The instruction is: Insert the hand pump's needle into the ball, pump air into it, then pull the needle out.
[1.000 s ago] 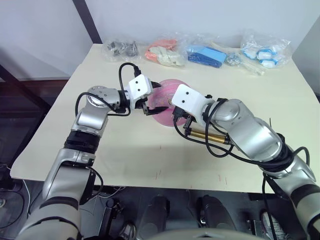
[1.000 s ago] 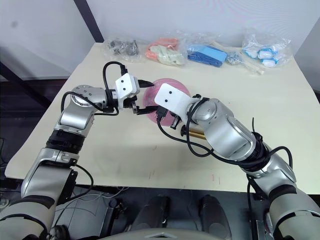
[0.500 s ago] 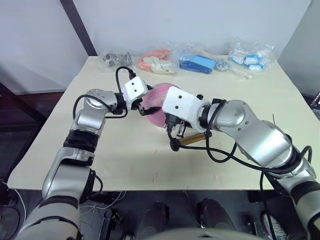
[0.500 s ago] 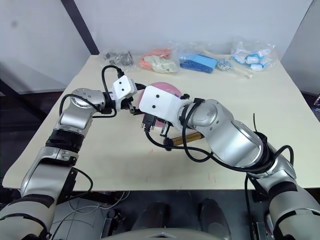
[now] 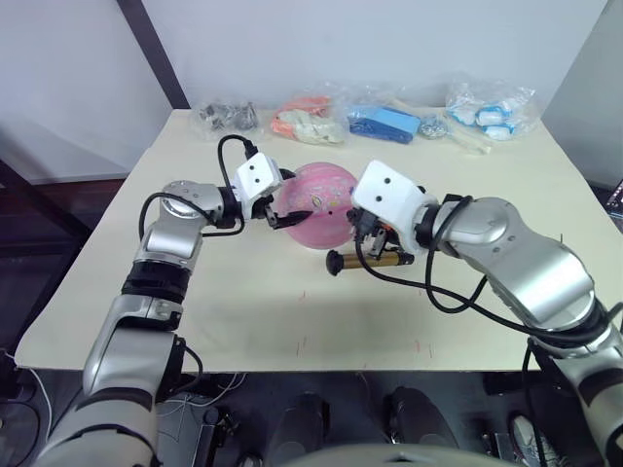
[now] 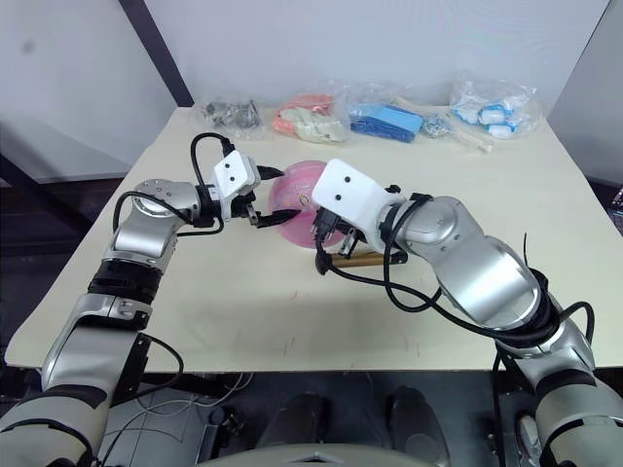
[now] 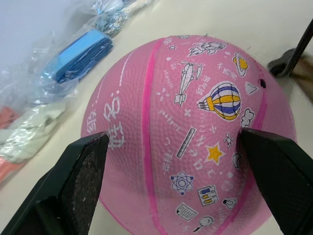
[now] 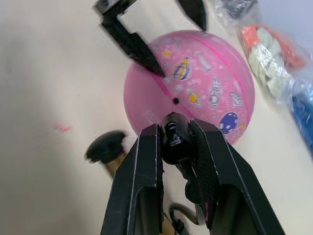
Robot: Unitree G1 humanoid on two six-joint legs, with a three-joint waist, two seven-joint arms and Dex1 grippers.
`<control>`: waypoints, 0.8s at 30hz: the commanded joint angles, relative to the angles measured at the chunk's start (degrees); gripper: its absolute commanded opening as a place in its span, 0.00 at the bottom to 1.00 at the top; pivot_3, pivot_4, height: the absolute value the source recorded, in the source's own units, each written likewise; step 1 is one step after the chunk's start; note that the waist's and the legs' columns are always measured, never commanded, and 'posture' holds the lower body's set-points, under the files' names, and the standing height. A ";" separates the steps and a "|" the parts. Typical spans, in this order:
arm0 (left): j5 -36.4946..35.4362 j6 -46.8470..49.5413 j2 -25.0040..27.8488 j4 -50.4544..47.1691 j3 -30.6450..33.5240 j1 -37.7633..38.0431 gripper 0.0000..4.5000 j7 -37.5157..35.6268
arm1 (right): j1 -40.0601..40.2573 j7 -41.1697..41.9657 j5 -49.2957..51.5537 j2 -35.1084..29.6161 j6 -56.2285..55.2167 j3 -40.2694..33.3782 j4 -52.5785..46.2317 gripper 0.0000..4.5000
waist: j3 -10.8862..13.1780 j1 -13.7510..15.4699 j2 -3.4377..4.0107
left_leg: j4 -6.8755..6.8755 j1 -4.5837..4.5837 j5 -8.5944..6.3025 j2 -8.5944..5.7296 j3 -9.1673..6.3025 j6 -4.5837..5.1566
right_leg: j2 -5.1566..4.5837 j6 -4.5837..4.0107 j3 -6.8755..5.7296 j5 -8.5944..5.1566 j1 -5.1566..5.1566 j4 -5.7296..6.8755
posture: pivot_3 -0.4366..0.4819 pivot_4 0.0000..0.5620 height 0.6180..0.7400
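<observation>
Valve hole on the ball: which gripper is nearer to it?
Left. The right gripper, shut on the hose end, sits farther from the valve hole; the left gripper straddles the ball from its left side.

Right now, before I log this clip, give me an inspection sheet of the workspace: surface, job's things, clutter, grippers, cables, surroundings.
Surface: beige table, small red marks near its front edge.
Job's things: pink ball on the table, valve hole facing the right gripper; hand pump hanging from that gripper; needle not discernible.
Clutter: four plastic bags of parts along the far edge.
Grippers: left gripper open, fingers straddling the ball; right gripper shut on the black hose end, short of the valve.
Cables: black cables looping on both forearms.
Surroundings: white wall, dark diagonal beam.
</observation>
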 commanded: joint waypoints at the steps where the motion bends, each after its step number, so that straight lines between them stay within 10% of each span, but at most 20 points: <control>1: 0.86 3.36 0.67 0.88 0.45 2.64 1.00 0.22 | 1.30 -0.12 1.59 -1.34 -0.38 -4.45 -1.93 0.08 | 0.01 -0.01 0.00 | -0.02 -0.02 0.00 0.00 -0.01 0.00 | 0.00 0.00 -0.01 0.00 -0.01 -0.04 | 0.48 0.27 1.00; 24: -31.23 30.20 8.99 -33.61 19.67 20.72 1.00 -12.48 | 17.74 1.23 6.89 -12.51 -8.95 -19.25 1.22 0.08 | 1.01 0.10 -0.27 | -0.15 -2.15 0.01 -0.03 0.13 -0.03 | -0.17 -0.34 0.01 0.25 -1.90 -0.47 | 0.48 0.27 1.00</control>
